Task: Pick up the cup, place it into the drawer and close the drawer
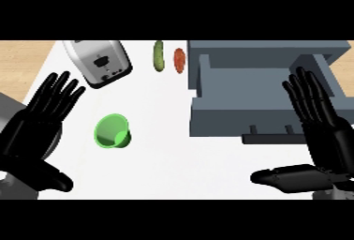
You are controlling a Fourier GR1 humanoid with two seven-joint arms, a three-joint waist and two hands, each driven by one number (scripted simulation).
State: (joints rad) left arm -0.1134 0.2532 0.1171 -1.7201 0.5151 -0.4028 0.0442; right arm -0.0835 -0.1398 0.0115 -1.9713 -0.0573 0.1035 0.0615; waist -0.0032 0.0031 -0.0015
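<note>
We see the green cup [112, 131] on the white counter [180, 168], just right of the left hand [33, 129] and well apart from the open grey drawer [221, 124]. It looks tilted towards us, mouth showing, though we can't tell if it stands or lies. Both hands are spread wide and hold nothing; the right hand [323, 133] sits beside the drawer's handle [273, 139].

We judge the cup light, stiff, smooth plastic, not fragile but likely slippery and prone to roll. Best hold: fingers and thumb round the outer wall near the rim, left hand being closest.

A toaster [100, 61], a cucumber [158, 55] and a carrot [179, 60] lie behind.
</note>
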